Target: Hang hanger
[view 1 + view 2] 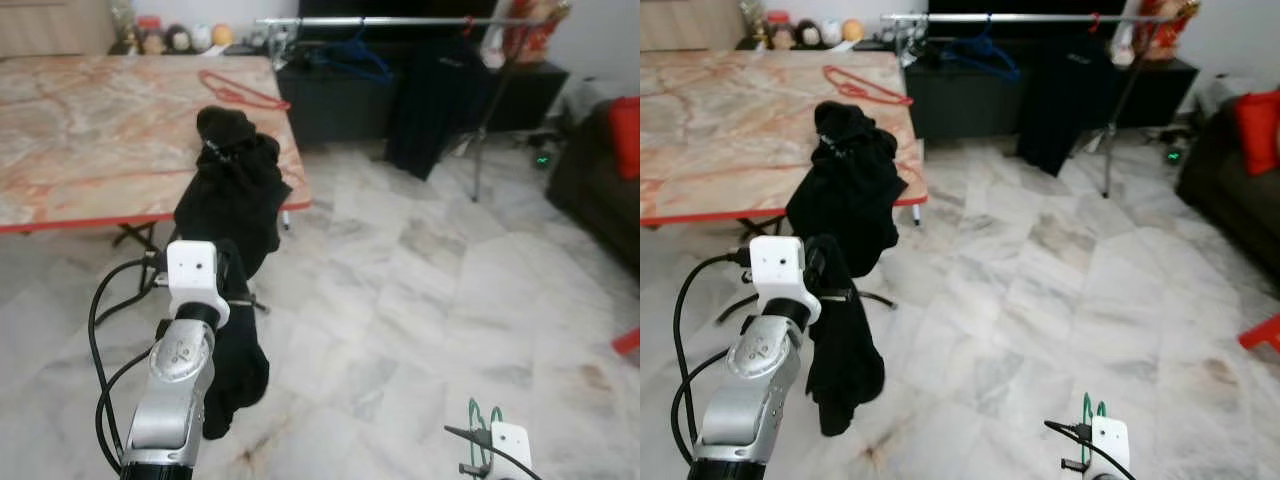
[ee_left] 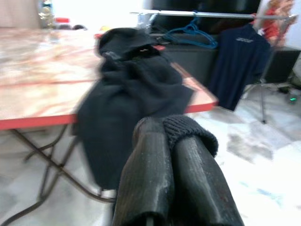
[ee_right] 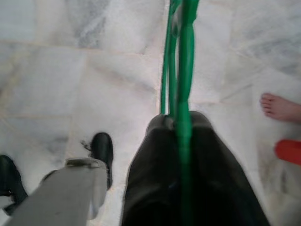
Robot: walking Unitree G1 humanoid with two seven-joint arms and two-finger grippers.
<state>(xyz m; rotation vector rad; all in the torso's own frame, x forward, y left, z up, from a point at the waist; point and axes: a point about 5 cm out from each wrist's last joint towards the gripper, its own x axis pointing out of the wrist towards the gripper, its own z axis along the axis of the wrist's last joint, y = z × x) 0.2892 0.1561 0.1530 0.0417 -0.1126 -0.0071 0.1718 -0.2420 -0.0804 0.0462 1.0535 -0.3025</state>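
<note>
My left gripper (image 2: 168,128) is raised in front of me and shut on a black garment (image 1: 235,200). The cloth hangs down past the wrist, close to the table's near corner. Down at the lower right, my right gripper (image 3: 181,121) is shut on a green hanger (image 3: 184,56); the green hanger (image 1: 478,415) also shows beside the white wrist camera. A metal clothes rail (image 1: 400,20) stands at the back of the room, carrying a blue hanger (image 1: 350,55) and a dark shirt (image 1: 430,100).
A marble-patterned table (image 1: 90,130) with a red edge is on the left, with a red hanger (image 1: 240,92) lying on it. A dark sofa with a red cushion (image 1: 625,135) stands at the right. A person's bare foot (image 3: 280,106) rests on the marble floor near a red object (image 3: 288,150).
</note>
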